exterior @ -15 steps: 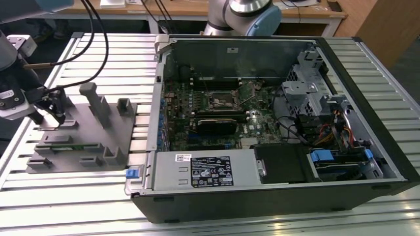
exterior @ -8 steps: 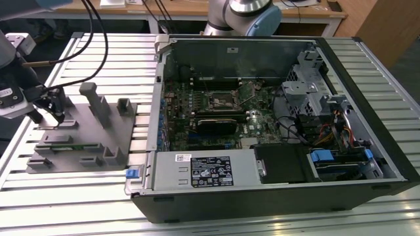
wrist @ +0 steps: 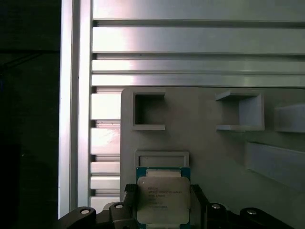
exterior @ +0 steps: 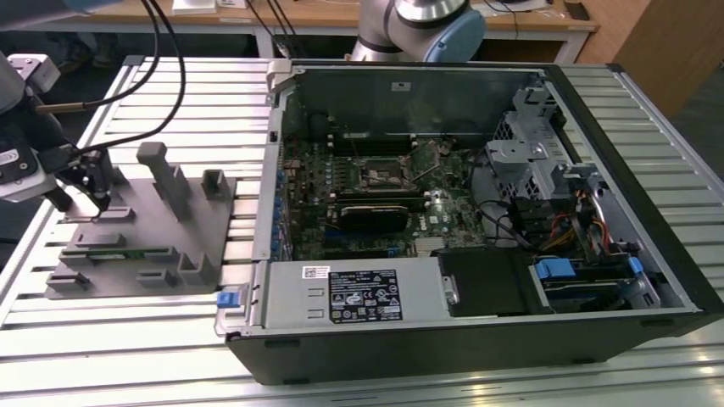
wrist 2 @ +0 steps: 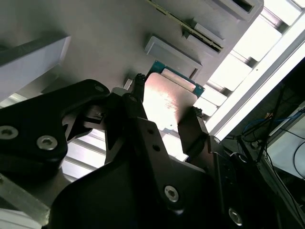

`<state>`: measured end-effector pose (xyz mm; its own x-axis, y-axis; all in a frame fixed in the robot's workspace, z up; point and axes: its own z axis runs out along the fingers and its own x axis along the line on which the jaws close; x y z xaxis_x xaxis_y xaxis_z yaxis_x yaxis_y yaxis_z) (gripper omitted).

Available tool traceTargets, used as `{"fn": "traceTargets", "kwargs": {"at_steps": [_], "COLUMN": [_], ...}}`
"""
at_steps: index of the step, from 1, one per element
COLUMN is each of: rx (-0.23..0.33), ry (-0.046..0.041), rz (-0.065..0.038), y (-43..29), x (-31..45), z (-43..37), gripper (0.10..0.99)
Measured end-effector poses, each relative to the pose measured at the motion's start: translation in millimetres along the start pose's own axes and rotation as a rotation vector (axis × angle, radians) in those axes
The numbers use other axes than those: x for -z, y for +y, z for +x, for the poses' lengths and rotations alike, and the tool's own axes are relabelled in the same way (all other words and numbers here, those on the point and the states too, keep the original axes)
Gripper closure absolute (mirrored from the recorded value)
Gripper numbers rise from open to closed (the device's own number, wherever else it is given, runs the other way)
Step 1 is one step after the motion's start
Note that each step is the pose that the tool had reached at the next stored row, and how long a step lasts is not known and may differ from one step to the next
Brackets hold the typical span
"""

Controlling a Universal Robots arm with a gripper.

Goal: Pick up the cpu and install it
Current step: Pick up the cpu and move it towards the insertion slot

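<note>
Holds the cpu [wrist: 163, 199] clenched by two edges in the gripper [exterior: 81, 200], at the grey slotted fixture [exterior: 147, 233] on the ribbed counter [exterior: 114, 356]. Stands well apart from the open computer case [exterior: 476, 212] toward the exterior view's right. Carries faint print on the lid, too small to read.

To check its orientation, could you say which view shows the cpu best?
The first wrist view: the cpu faces the camera squarely, held in the gripper. The second wrist view shows the cpu slanted; in the exterior view I cannot make it out.
</note>
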<state>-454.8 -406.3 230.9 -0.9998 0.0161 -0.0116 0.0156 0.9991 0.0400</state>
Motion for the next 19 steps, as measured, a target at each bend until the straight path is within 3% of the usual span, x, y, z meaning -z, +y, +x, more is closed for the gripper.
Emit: {"fn": "traceTargets", "kwargs": {"at_steps": [19], "rx": [0.000], "ry": [0.0004], "rz": [0.000], "y": [0.1], "x": [4.3], "z": [0.0], "gripper": [0.553]}}
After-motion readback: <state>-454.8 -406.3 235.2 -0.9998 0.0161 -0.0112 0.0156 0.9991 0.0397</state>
